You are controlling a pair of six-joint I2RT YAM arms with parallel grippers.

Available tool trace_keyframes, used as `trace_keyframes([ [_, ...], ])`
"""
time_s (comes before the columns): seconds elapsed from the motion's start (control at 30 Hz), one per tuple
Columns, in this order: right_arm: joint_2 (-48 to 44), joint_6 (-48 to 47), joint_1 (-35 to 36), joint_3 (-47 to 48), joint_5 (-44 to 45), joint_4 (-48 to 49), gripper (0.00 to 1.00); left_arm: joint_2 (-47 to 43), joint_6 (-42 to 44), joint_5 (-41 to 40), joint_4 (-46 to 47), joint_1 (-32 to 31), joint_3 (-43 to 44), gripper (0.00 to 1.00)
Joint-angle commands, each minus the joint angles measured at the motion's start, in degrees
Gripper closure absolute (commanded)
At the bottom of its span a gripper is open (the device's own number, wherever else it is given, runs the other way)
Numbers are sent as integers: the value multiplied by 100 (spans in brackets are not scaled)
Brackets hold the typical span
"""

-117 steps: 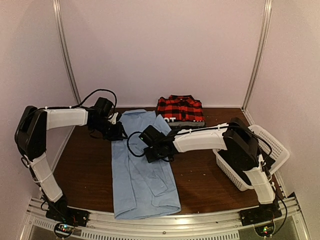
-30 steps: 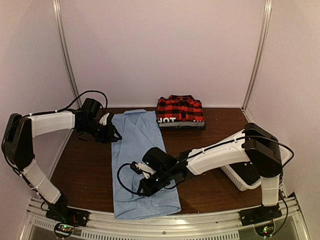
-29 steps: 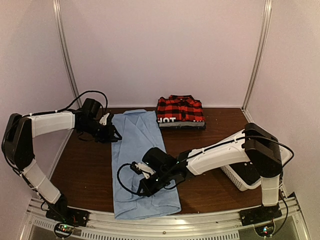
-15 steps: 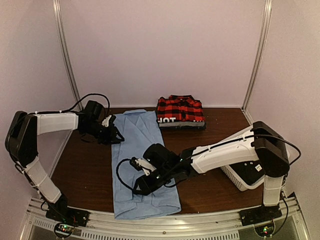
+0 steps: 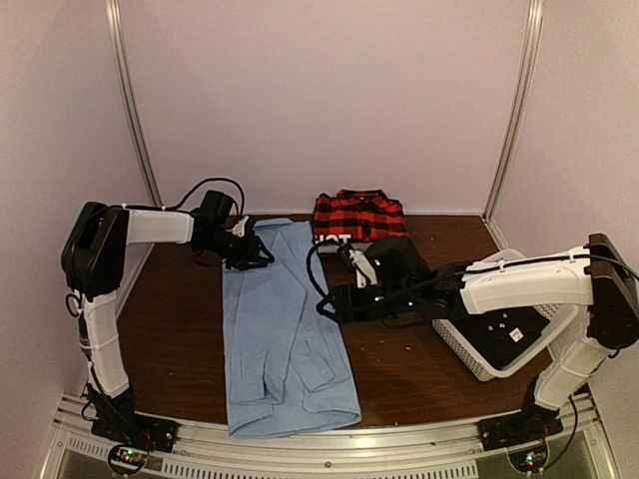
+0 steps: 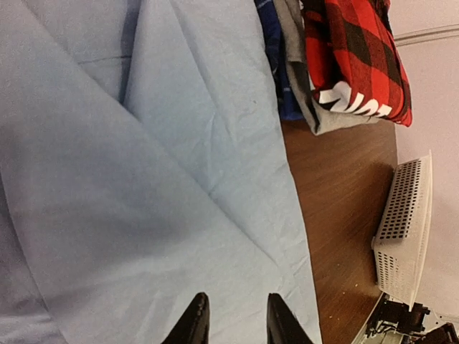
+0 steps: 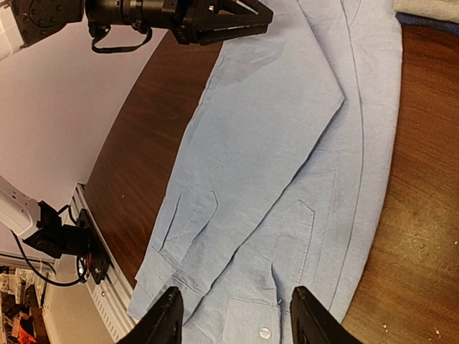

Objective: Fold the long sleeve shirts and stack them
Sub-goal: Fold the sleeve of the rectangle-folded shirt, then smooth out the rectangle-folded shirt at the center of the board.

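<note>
White-shelled, the left arm (image 5: 150,228) bends at its raised elbow and reaches level toward the far left edge of the light blue shirt (image 5: 285,349). The left pincer (image 5: 262,256) sits low over the cloth, fingers only slightly parted (nothing visibly caught between them). The shirt lies as one long strip down the brown counter (image 5: 175,319). At its right edge hovers the right pincer (image 5: 329,301), spread wide and empty, its forearm stretched leftward. Behind, at the far side, rests the folded red-and-black plaid shirt (image 5: 359,215); a white basket (image 5: 464,351) stands far right.
</note>
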Motion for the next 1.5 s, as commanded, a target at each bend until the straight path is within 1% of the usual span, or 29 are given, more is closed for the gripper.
trace_keyframes([
  [0.0, -678, 258, -54, -386, 473, 330, 48, 767, 103, -83, 96, -10, 936, 71],
  [0.2, -1497, 313, -81, -872, 783, 222, 48, 1906, 144, -96, -118, 16, 2007, 71],
  [0.37, -2081, 436, -86, -1222, 951, 232, 48, 2381, 149, -170, -144, 69, 2480, 71],
  [0.53, -2426, 457, -81, -1411, 1083, 172, 47, 2424, 334, -3, -157, 78, 2679, 71],
  [0.7, -2407, 410, -82, -1419, 1085, 169, 47, 1876, 598, 78, -183, 78, 2795, 71],
  [0.8, -2271, 365, -81, -1356, 1016, 170, 47, 1432, 688, -9, -96, 185, 2507, 70],
  [0.9, -2092, 349, -73, -1318, 849, 272, 47, 1122, 671, 267, 162, 408, 1973, 70],
  [1.0, -1844, 336, -74, -1248, 711, 429, 46, 1066, 721, 774, 250, 565, 1615, 70],
  [1.07, -1592, 298, -73, -1148, 639, 587, 45, 1072, 822, 895, 251, 579, 1407, 70],
  [1.17, -1027, 127, -81, -715, 522, 741, 45, 1127, 923, 960, 282, 608, 1164, 70],
  [1.27, -417, 28, -84, -188, 439, 885, 45, 1302, 858, 1007, 412, 714, 1133, 70],
  [1.47, 812, 258, -209, 476, -45, 1716, 45, 2055, 653, 1098, 379, 939, 1942, 70],
])
